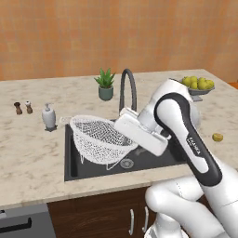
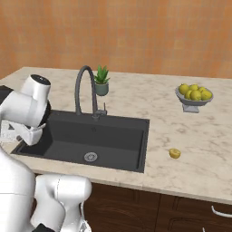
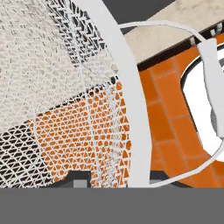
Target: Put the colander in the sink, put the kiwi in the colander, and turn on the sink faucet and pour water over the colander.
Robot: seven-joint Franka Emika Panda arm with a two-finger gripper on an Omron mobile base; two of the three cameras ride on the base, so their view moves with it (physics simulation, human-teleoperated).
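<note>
Tabletop [image 1: 32, 158]: beige marble, carries the rest.
Sink [image 1: 153, 160]: dark, empty, awaiting the colander.
Colander [image 1: 100, 137]: tilted above the sink's left half, seemingly being lowered in.
Jaws: clamped on the colander's rim.
Kiwi [image 2: 175, 153]: right of the sink, waiting its turn.

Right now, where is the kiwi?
The kiwi lies on the beige counter to the right of the sink, in front of the bowl of yellow fruit; it is apart from both.
</note>
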